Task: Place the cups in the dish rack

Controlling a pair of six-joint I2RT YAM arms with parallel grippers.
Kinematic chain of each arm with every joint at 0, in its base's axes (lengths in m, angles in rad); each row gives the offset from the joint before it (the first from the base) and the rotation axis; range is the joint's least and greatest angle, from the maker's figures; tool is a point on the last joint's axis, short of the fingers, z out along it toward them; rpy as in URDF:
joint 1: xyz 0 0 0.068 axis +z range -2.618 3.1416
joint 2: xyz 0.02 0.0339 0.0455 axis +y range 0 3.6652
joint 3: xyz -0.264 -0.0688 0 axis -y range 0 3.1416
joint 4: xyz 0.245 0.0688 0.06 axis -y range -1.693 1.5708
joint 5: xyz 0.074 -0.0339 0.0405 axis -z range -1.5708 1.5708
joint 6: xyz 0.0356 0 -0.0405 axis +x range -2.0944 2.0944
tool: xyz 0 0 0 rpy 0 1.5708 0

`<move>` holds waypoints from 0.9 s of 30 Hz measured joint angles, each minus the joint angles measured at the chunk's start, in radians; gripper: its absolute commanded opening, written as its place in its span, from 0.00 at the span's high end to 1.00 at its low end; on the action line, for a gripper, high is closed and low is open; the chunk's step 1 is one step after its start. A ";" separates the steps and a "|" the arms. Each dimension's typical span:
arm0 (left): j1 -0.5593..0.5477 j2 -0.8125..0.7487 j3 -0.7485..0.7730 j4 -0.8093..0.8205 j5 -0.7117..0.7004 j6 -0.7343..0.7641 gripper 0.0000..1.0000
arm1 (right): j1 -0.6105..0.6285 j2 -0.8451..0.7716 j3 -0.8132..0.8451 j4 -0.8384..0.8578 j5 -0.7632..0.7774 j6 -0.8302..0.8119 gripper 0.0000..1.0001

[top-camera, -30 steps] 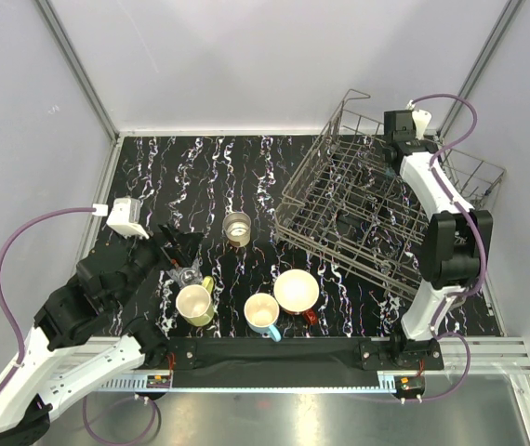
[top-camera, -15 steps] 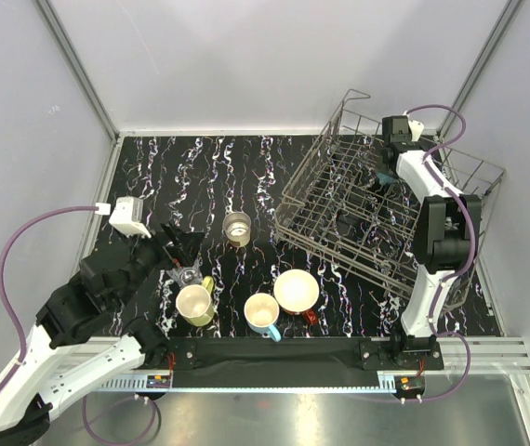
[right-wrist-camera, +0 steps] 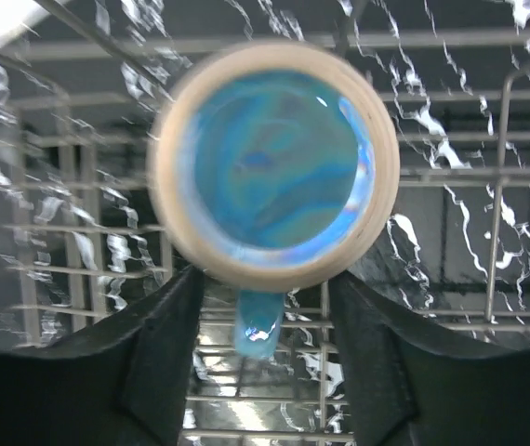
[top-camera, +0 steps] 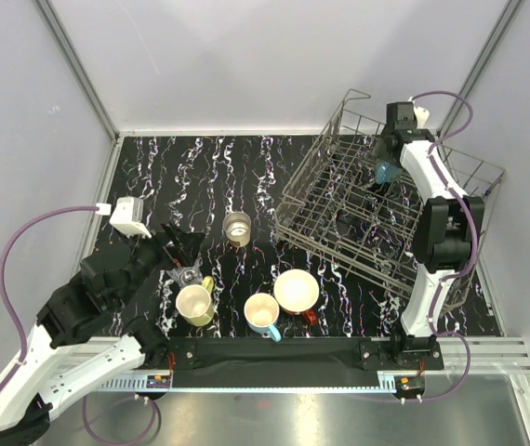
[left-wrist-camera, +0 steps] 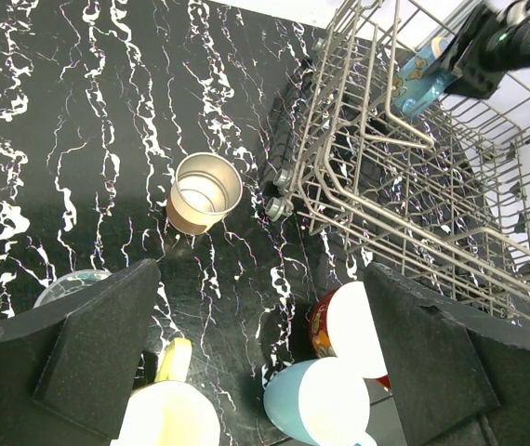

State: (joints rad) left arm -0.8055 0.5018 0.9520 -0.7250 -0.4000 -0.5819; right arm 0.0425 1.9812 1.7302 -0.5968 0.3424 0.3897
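The teal cup [right-wrist-camera: 274, 163] hangs blurred over the dish rack [top-camera: 339, 200], base toward the right wrist camera. Its handle [right-wrist-camera: 258, 325] lies between the fingers of my right gripper [right-wrist-camera: 265, 372], which stand open clear of it. From above, the teal cup [top-camera: 386, 170] sits just under the right gripper [top-camera: 389, 153] at the rack's far side. My left gripper [left-wrist-camera: 265, 372] is open above a yellow-green cup [left-wrist-camera: 167, 423], a light-blue cup [left-wrist-camera: 325, 404] and a red mug [left-wrist-camera: 353, 321]. A steel cup [left-wrist-camera: 205, 192] and a clear tumbler [left-wrist-camera: 70, 283] stand further out.
The rack sits tilted at the right of the black marbled table [top-camera: 172, 177], its near corner [left-wrist-camera: 279, 200] close to the steel cup. A grey wall and frame posts ring the table. The left arm's white camera box [top-camera: 127, 216] is at the table's left edge.
The right gripper's jaws have spread and let go of the teal cup's handle. Its wrist has shifted over the rack's far side. The left arm has barely moved.
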 measured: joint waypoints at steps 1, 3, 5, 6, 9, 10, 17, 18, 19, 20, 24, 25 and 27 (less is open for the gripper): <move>0.000 0.000 -0.002 0.000 0.000 -0.003 0.01 | 0.000 -0.001 0.023 -0.006 0.000 0.000 0.33; 0.000 0.000 -0.006 0.000 0.003 -0.006 0.01 | 0.000 -0.011 0.050 -0.018 -0.005 0.003 0.32; 0.000 0.000 -0.010 -0.002 0.007 -0.012 0.01 | 0.000 -0.038 0.051 -0.039 -0.014 0.005 0.32; 0.000 0.001 -0.011 -0.005 0.009 -0.015 0.01 | 0.000 -0.055 0.051 -0.059 -0.022 0.006 0.32; 0.000 0.012 -0.011 -0.016 0.012 -0.023 0.01 | 0.000 -0.119 0.050 -0.118 -0.058 0.011 0.32; 0.000 0.019 -0.011 -0.021 0.013 -0.025 0.01 | 0.000 -0.152 0.038 -0.133 -0.077 0.015 0.32; 0.000 0.142 0.021 -0.075 0.019 -0.021 0.01 | 0.008 -0.626 -0.303 -0.180 -0.277 0.049 0.25; 0.000 0.179 0.042 -0.090 0.016 -0.020 0.01 | 0.011 -0.683 -0.340 -0.193 -0.307 0.054 0.24; 0.000 0.222 0.070 -0.113 0.010 -0.018 0.01 | 0.014 -0.744 -0.382 -0.202 -0.346 0.061 0.23; 0.001 0.262 0.093 -0.120 0.006 -0.018 0.01 | 0.018 -0.793 -0.424 -0.208 -0.376 0.065 0.20; 0.044 0.446 0.192 -0.158 0.005 -0.010 0.02 | 0.025 -0.925 -0.553 -0.278 -0.472 0.084 0.00; 0.071 0.485 0.205 -0.167 0.014 -0.008 0.03 | 0.026 -0.946 -0.571 -0.307 -0.494 0.086 0.00; 0.133 0.541 0.211 -0.173 0.057 -0.005 0.05 | 0.026 -0.972 -0.587 -0.354 -0.528 0.086 0.00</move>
State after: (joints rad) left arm -0.6727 1.0424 1.1629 -0.8982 -0.3431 -0.5869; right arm 0.0689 1.0092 1.1431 -0.9512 -0.1860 0.4755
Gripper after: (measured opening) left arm 0.970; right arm 0.993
